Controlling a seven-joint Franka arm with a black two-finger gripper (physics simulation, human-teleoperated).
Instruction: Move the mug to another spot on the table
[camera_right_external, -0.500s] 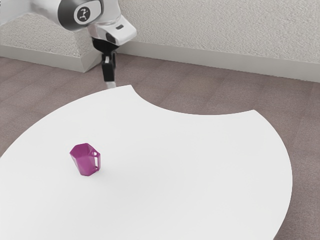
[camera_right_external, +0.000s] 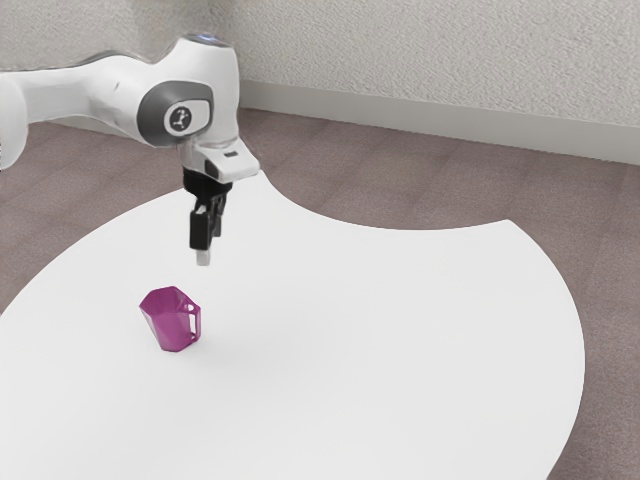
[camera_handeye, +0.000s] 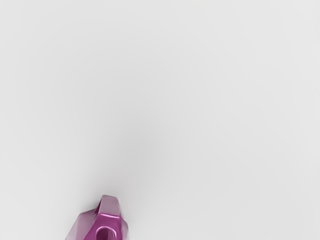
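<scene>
Currently the arm is reaching in from the exterior view's left, and the black gripper (camera_right_external: 204, 255) is hanging pointed straight down over the white table (camera_right_external: 400, 330). It is hovering above and slightly to the exterior view's right of the magenta mug (camera_right_external: 172, 318), clearly apart from it. Nothing is being held. Whether the gripper is open or closed cannot be told from this side-on angle. The mug, faceted, is sitting on the table near its left side in the exterior view, mouth up, handle (camera_right_external: 195, 322) facing the exterior view's right. In the wrist view, the mug (camera_handeye: 100, 222) is showing against the bare tabletop (camera_handeye: 200, 100).
</scene>
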